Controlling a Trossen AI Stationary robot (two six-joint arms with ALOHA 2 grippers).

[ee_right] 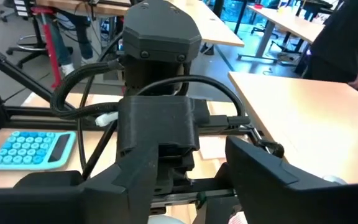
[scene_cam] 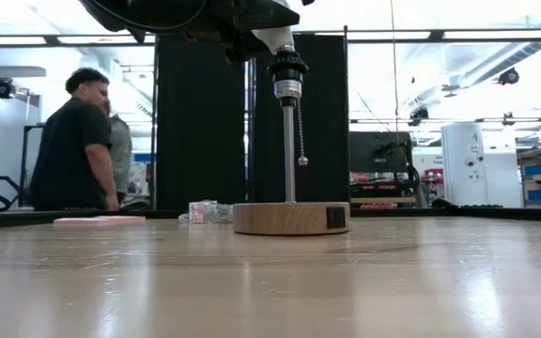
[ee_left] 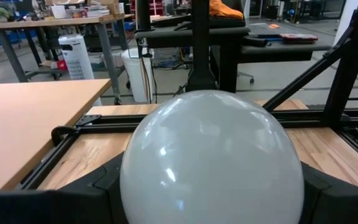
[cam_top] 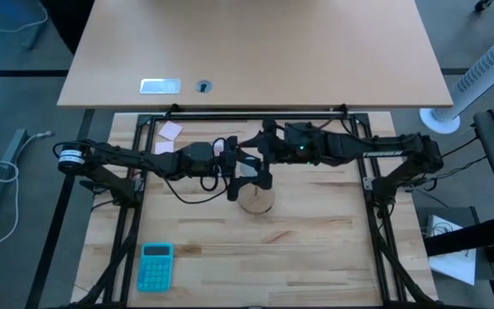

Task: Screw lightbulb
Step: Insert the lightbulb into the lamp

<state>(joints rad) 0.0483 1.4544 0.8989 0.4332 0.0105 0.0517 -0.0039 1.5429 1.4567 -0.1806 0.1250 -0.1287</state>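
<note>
The lightbulb (ee_left: 210, 162), a pale frosted globe, fills the left wrist view between my left gripper's fingers. My left gripper (cam_top: 240, 176) hangs over the round wooden disc (cam_top: 256, 202) at the table's middle and is shut on the bulb. In the low view the bulb's white neck (scene_cam: 275, 39) points down onto the black socket (scene_cam: 287, 68), which tops a metal rod standing on the disc (scene_cam: 291, 218). A pull chain hangs beside the rod. My right gripper (ee_right: 185, 186) faces the left one from the right, its fingers apart on either side of the left gripper's front end. My left gripper pinches the bulb's round globe between its two fingers, one on each side (ee_left: 132, 180). The fingers come in about level from the table's left. The bulb hangs neck down, and its base meets the top of the socket.
A teal calculator (cam_top: 154, 264) lies near the front left. A pink pad (cam_top: 171, 130) and a crumpled wrapper (scene_cam: 205, 211) lie at the back left. A second tabletop (cam_top: 256, 51) stands beyond the far edge. A person (scene_cam: 78, 141) stands behind the table.
</note>
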